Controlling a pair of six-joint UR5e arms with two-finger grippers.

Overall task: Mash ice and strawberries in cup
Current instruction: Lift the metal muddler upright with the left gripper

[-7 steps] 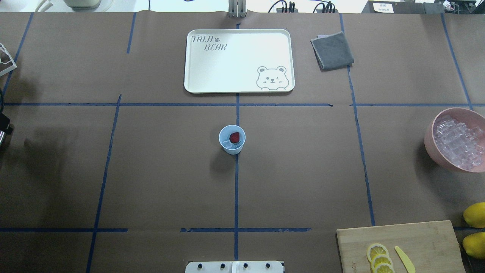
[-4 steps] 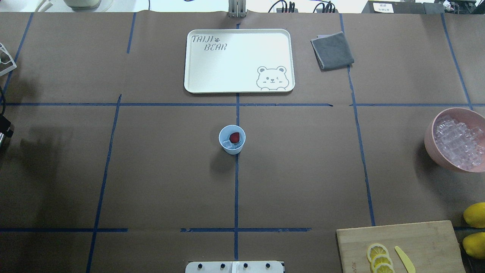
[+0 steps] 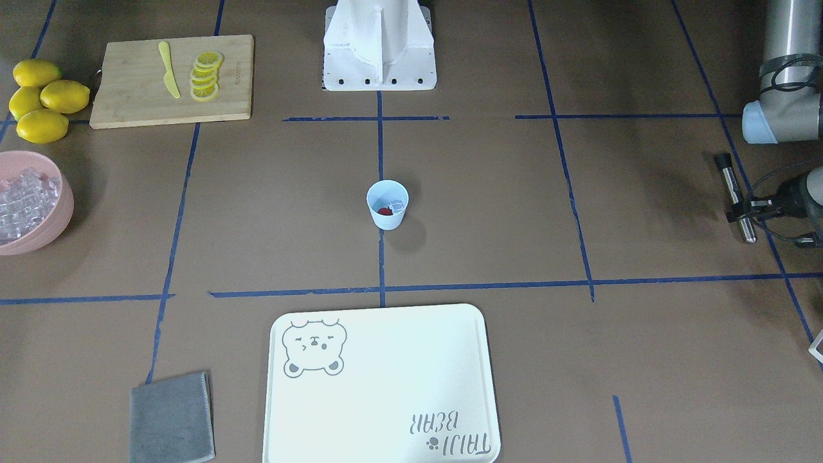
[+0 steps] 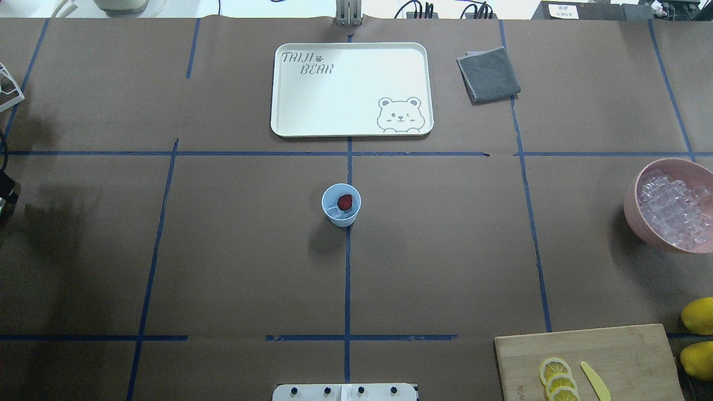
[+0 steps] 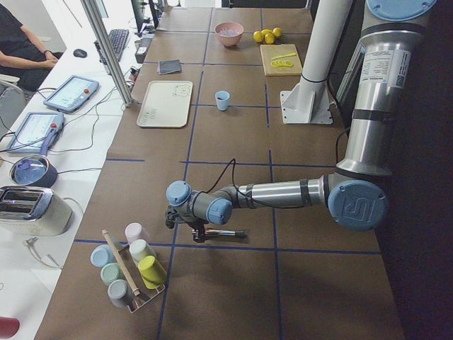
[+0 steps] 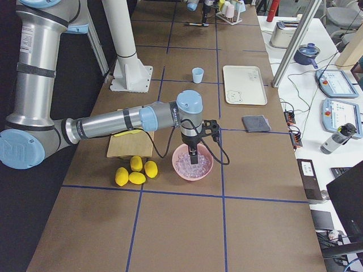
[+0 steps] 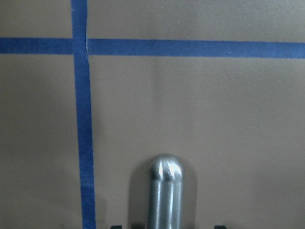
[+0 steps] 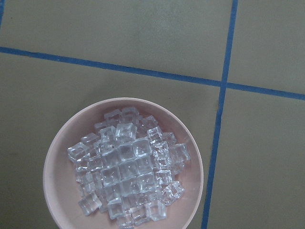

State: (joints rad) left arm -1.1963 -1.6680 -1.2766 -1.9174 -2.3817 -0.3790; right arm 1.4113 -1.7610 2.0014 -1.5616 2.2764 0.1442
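Observation:
The pale blue cup (image 4: 341,205) stands at the table's middle, also in the front view (image 3: 387,204). Inside it lie a small red strawberry (image 4: 345,202) and a few clear ice cubes (image 4: 333,211). My left gripper (image 3: 741,209) is far off at the table's left end, open around a metal muddler rod (image 3: 735,196); the rod's rounded tip shows in the left wrist view (image 7: 164,191). My right gripper (image 6: 193,160) hangs over the pink bowl (image 6: 193,161) of ice cubes (image 8: 128,167); I cannot tell whether it is open or shut.
A white bear tray (image 4: 352,89) and a grey cloth (image 4: 488,74) lie beyond the cup. A cutting board (image 4: 590,362) with lemon slices and a yellow knife, and whole lemons (image 4: 699,315), sit front right. A rack of cups (image 5: 131,273) stands near my left gripper.
The bit of my left arm at the overhead view's left edge has hardly moved. The cup and its contents have not moved.

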